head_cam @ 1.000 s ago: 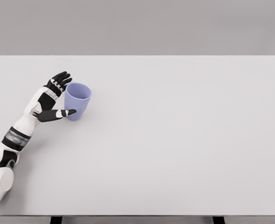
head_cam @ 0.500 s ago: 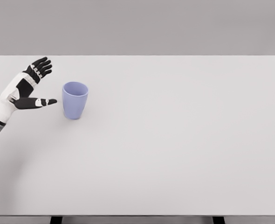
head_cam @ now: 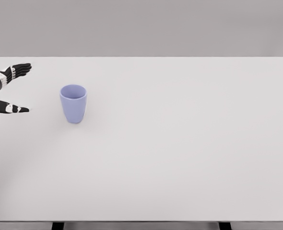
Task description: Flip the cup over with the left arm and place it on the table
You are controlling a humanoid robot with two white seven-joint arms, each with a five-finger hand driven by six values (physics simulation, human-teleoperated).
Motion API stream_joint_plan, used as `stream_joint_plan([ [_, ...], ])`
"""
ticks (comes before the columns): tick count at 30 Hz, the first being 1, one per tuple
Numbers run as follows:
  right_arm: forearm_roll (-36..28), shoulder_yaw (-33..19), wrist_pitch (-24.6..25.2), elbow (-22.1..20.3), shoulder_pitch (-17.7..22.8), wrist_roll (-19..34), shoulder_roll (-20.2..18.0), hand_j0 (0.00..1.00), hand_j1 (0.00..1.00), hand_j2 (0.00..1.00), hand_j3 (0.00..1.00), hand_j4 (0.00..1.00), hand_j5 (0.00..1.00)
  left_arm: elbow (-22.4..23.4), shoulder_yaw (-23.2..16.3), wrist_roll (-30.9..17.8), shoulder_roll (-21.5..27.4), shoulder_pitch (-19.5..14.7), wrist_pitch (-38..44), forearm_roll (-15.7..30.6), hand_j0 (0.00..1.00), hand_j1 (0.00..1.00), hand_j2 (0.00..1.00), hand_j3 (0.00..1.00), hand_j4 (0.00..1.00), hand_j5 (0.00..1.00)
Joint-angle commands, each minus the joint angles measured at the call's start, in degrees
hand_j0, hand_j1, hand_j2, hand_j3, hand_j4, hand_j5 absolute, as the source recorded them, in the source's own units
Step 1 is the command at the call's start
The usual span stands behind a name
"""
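One blue cup stands upright on the table; at its nine o'clock, left hand spread wide, holding nothing.

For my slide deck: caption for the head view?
Lavender cup standing upright on the white table, open left hand at the left edge.

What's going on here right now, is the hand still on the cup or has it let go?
It has let go. The lavender cup stands upright, mouth up, on the white table, with nothing touching it. The left hand is at the picture's left edge, well clear of the cup, fingers spread and empty. It has pulled back leftward over the last second, having been right beside the cup before. The right arm is out of view.
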Motion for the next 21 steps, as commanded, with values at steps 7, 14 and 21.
stream_joint_plan([
  [7, 0.0, -0.1, 0.0, 0.0, 0.0, 0.0, 0.0, 1.0, 1.0, 1.0, 1.0, 1.0, 1.0, -2.3, -2.8, 0.0, 3.8, -0.2, -0.9, -4.2, 1.0, 1.0, 1.0, 1.0, 1.0, 1.0],
  [14, 0.0, -0.1, 0.0, 0.0, 0.0, 0.0, 0.0, 1.0, 1.0, 1.0, 1.0, 1.0, 1.0, -2.3, -3.3, 0.0, 3.5, -0.5, -0.9, -5.6, 1.0, 1.0, 1.0, 1.0, 1.0, 1.0],
  [21, 0.0, -0.1, 0.0, 0.0, -0.1, 0.1, 0.0, 1.0, 1.0, 1.0, 1.0, 1.0, 1.0, -2.2, -3.7, 0.0, 3.1, -0.6, -0.9, -6.6, 1.0, 1.0, 1.0, 1.0, 1.0, 1.0],
])
